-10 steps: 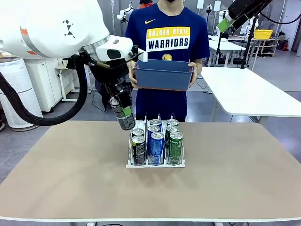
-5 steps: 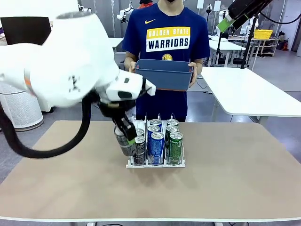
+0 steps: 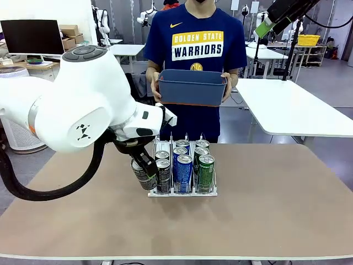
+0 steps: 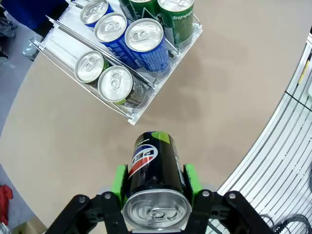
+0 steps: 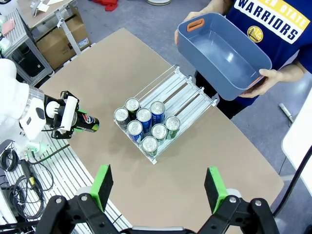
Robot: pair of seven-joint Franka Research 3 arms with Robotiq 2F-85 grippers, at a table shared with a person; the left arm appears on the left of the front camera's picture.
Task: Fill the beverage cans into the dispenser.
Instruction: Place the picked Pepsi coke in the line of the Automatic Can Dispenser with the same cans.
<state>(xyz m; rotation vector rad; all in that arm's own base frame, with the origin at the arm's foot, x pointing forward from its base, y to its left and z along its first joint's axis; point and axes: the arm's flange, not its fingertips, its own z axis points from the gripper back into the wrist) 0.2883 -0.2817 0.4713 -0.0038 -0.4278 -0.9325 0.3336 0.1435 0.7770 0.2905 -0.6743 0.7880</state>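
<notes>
Front view: tan table [image 3: 265,221] in a workshop, left tool [image 3: 144,171] clamped on black can [image 3: 141,175], right tool [image 5: 158,187] apart.

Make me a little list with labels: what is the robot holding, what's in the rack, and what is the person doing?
Left gripper: shut on a black can, tilted, beside the rack's near left corner
Right gripper: open, holding nothing, high above the table
Rack: eight cans standing up; two black, three blue, three green
Person: standing at the far side, holding a blue bin with both hands
Blue bin: nothing inside
</notes>
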